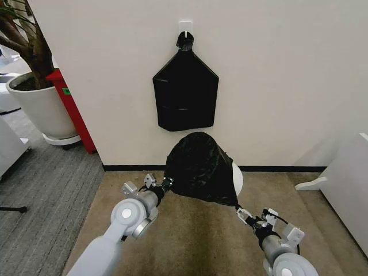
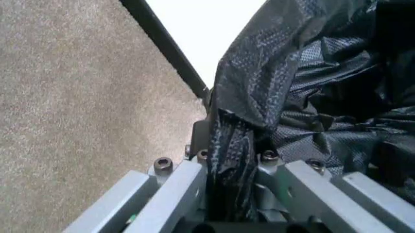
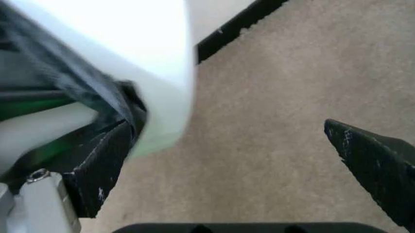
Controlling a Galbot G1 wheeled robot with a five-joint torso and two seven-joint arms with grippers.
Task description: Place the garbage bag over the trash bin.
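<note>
Draped over the trash bin (image 1: 237, 177), garbage bag (image 1: 198, 167) pinched at one edge by left gripper (image 1: 167, 183); right gripper (image 3: 250, 160) spread wide beside the bin.

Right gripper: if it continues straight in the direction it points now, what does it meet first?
Probably the trash bin. The right gripper is open, one finger beside the bin's white wall near the garbage bag; depth is unclear.
</note>
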